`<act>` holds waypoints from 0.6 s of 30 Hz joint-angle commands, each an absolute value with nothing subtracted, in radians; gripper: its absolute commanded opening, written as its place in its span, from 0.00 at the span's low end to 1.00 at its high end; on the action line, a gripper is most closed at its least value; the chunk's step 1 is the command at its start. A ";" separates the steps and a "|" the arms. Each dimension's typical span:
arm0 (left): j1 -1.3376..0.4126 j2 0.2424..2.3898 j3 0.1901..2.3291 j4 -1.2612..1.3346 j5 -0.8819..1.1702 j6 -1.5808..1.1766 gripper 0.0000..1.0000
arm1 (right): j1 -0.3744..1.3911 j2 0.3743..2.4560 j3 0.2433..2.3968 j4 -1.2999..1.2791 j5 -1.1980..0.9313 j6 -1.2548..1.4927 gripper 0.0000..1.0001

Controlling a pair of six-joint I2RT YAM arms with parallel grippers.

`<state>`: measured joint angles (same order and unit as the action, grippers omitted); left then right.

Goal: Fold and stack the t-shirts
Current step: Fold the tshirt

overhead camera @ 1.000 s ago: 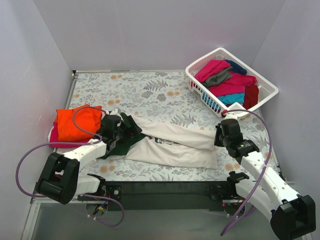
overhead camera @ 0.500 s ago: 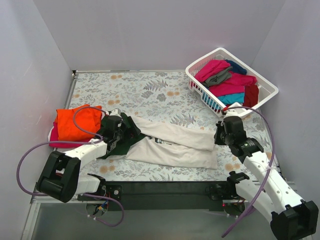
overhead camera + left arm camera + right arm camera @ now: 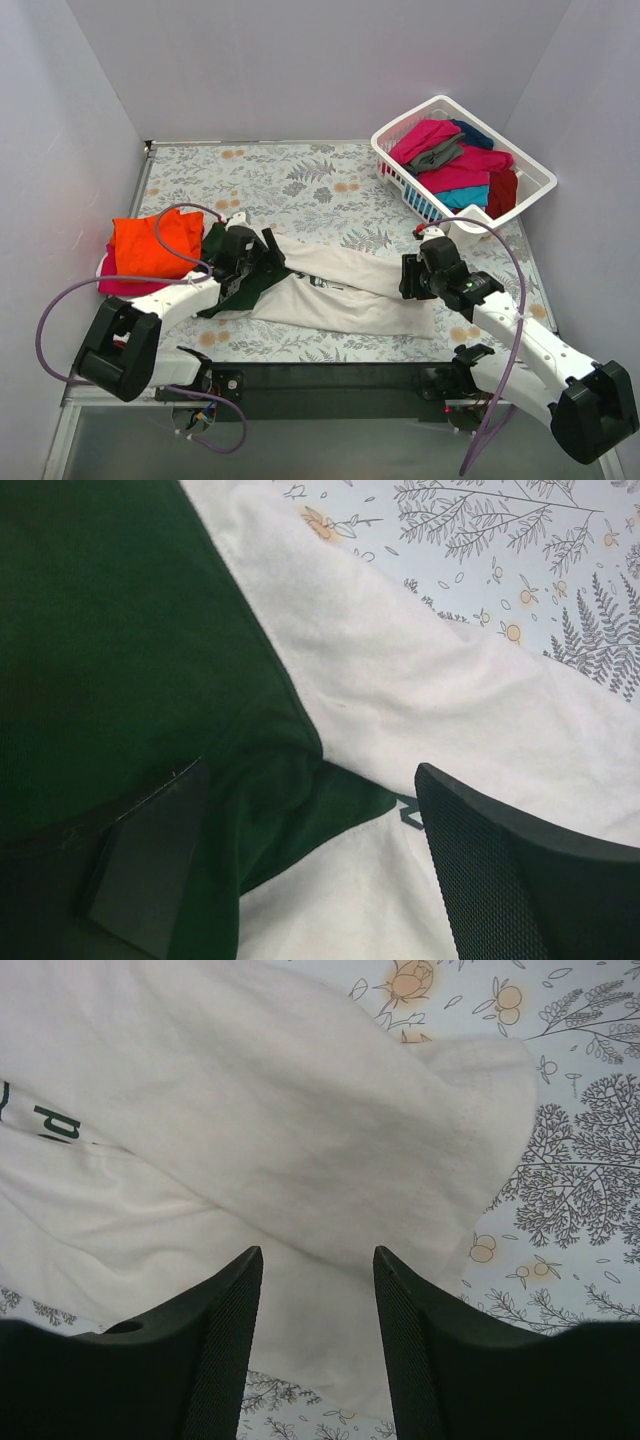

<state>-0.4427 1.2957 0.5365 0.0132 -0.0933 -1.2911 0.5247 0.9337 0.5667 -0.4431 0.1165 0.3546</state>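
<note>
Right gripper has been shifted left since the earlier frame, off the bare table cover and onto the right end of the cream-white shirt. Left gripper has barely moved. The shirt itself is barely changed.

Shirt is laid out as a long band across the lower centre of the top view, with the dark green sleeve at its left end.

Left wrist view: fingers are spread wide. The green sleeve is seen under and around the left-hand finger, cream cloth under the right-hand one, and the sleeve seam runs up through the gap. Nothing is pinched. Contact with the cloth cannot be told.

Right wrist view: fingers are held apart, both over cream cloth. The shirt's folded corner is seen at upper right of that frame, with patterned cover exposed just beyond it. Some dark print is visible at the left edge. Cloth lies below the gap and is not gripped.

An orange shirt is folded at the left edge of the top view, on top of a magenta shirt. More shirts are heaped in the white basket at upper right, well apart from both grippers.
</note>
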 commanded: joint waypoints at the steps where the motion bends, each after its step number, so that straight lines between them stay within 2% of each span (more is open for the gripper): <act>1: -0.488 1.327 0.607 -0.037 -0.225 -1.252 0.77 | 0.532 0.893 0.558 -0.448 0.198 0.388 0.45; 6: -0.526 1.428 0.663 -0.055 -0.268 -1.255 0.74 | 0.532 0.880 0.526 -0.449 0.213 0.400 0.49; 18: -0.578 1.525 0.722 -0.089 -0.336 -1.259 0.32 | 0.532 0.897 0.499 -0.443 0.241 0.425 0.55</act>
